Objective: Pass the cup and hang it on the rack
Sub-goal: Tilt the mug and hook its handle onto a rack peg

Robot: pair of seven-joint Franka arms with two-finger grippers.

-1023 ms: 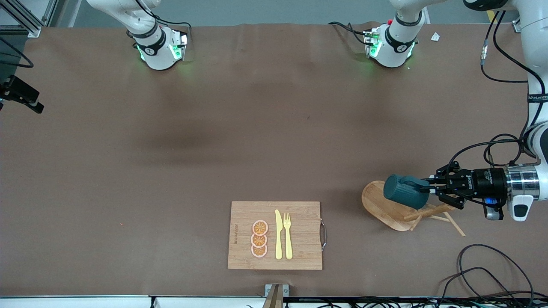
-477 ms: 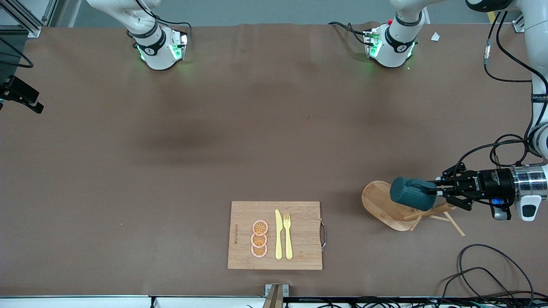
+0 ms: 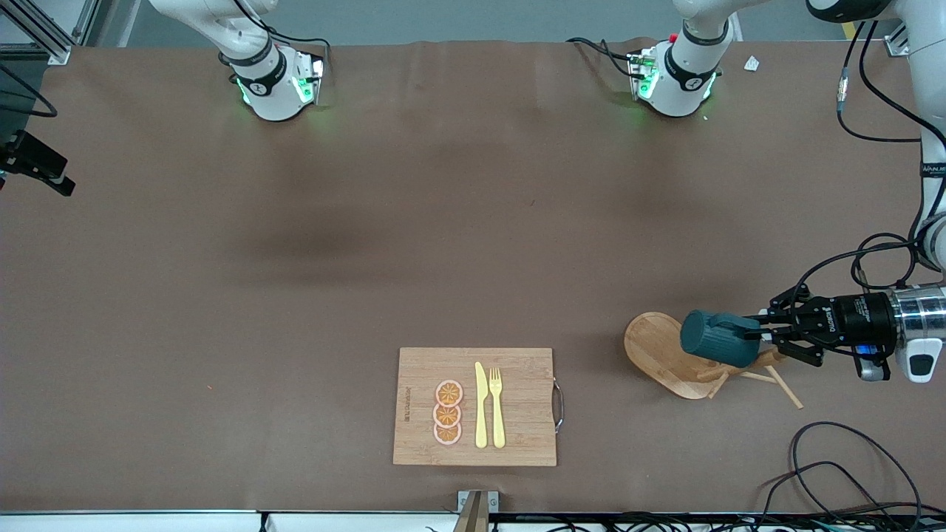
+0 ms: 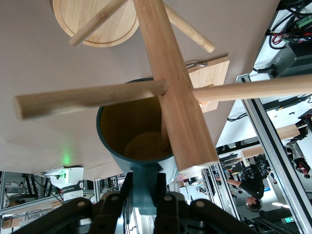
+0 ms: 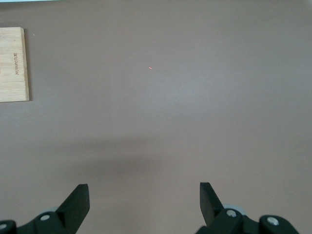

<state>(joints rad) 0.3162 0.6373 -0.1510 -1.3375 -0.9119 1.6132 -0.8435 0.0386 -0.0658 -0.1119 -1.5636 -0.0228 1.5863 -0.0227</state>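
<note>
The dark teal cup lies on its side in the air, over the wooden rack. My left gripper is shut on the cup's handle. In the left wrist view the left gripper clamps the handle, and the cup's tan inside faces the rack's post. A thin peg crosses in front of the cup's mouth. I cannot tell whether the cup touches the rack. My right gripper is open and empty above bare table; it shows at the left edge of the front view.
A rectangular cutting board with orange slices, a yellow knife and a yellow fork lies near the front edge. Its corner shows in the right wrist view. Black cables lie near the front edge at the left arm's end.
My left gripper has carried the cup a little toward the left arm's end of the table, closer to the rack's post and pegs. The right arm has not visibly moved.
</note>
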